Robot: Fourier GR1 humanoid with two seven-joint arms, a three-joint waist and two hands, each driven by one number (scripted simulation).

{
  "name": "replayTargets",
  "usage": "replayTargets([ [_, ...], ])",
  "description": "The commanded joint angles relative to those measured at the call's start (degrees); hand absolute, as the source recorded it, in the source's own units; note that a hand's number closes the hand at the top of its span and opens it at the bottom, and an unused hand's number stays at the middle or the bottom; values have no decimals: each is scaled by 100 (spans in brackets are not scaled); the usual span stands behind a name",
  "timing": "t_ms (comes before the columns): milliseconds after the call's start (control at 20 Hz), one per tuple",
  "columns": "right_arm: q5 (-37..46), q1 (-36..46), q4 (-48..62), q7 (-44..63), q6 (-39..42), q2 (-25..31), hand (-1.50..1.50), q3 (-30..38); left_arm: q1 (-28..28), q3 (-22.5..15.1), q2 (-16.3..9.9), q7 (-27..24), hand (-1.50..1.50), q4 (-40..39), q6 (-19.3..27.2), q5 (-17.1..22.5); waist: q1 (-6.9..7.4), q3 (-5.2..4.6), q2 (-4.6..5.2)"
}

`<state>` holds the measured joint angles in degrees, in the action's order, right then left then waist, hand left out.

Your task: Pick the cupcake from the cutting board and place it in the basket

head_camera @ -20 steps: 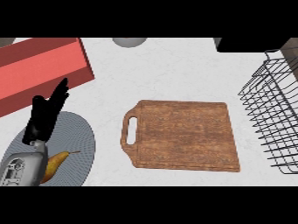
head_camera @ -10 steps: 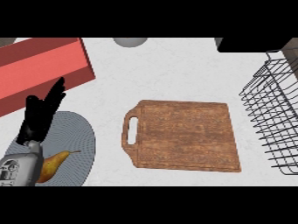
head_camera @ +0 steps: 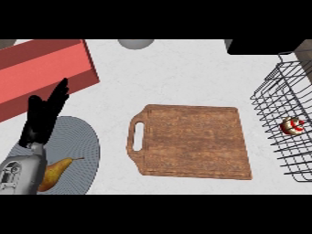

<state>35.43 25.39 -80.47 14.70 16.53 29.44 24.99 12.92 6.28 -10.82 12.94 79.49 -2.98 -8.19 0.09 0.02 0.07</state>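
now the cupcake (head_camera: 293,126) is seen inside the wire basket (head_camera: 270,98) at the right, well apart from the board (head_camera: 192,140), which is bare. the left hand (head_camera: 45,115) is held released, fingers straight, over a grey plate (head_camera: 84,137) with a pear (head_camera: 56,169) on it, beside a red box (head_camera: 33,73). just the tip of the right hand is seen at the right edge.

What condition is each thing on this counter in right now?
Cupcake: inside the wire basket.
Cutting board: flat, nothing on it.
Pear: lying on the grey plate.
Left hand: open, fingers straight, above the plate.
Right hand: just its tip in view at the right edge.
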Motion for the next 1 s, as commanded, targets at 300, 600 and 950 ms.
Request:
replayTargets([
  [300, -542, -114, -223, -251, -1165, 8, -150, 1185, -31, -27, 34, 238, 0, 225, 53, -34, -37, 1, -24],
  [600, -1378, -373, 340, -126, -870, 541, -150, 2309, -25, -62, 116, 162, 0, 97, 147, -117, -55, 3, -15],
  [950, -2428, -1532, 910, -902, 298, 1552, -150, 3590, -218, 108, -144, -12, 0, 185, -95, 18, -116, 1, -29],
])
